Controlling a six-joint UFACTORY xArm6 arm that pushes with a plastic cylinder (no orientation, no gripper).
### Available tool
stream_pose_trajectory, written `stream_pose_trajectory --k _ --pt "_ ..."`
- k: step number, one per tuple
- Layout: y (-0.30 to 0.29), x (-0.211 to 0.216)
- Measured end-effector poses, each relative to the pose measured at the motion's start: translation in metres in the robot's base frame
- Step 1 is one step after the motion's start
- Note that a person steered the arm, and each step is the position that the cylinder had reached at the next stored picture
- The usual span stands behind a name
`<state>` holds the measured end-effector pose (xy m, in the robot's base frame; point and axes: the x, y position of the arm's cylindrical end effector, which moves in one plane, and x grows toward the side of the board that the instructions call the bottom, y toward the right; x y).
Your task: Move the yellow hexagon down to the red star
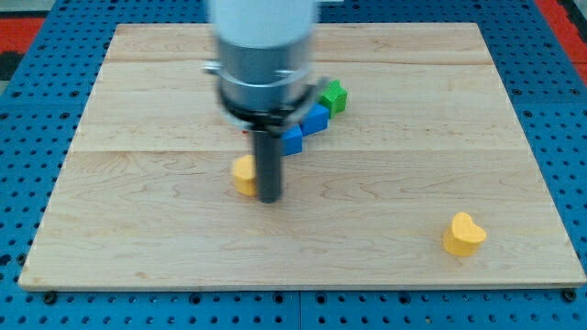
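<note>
A yellow block point(243, 173), partly hidden by the rod so its shape is unclear, sits left of the board's middle. My tip point(269, 197) rests on the board, touching or almost touching that block's right side. A thin sliver of red point(248, 131) shows at the rod's upper left, under the arm's body; its shape cannot be made out.
Two blue blocks point(304, 127) lie in a diagonal line just right of the rod, with a green block point(333, 96) above them. A yellow heart-shaped block point(463, 234) sits at the lower right. The wooden board point(138, 229) lies on a blue pegboard.
</note>
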<state>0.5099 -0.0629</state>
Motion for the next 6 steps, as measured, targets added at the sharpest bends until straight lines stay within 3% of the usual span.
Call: stream_pose_trajectory --k 1,2,3,4,6 --pt "0.014 0.023" --pt "0.008 0.004" --pt "-0.015 0.011" --pt "-0.076 0.011" --pt "0.016 -0.04"
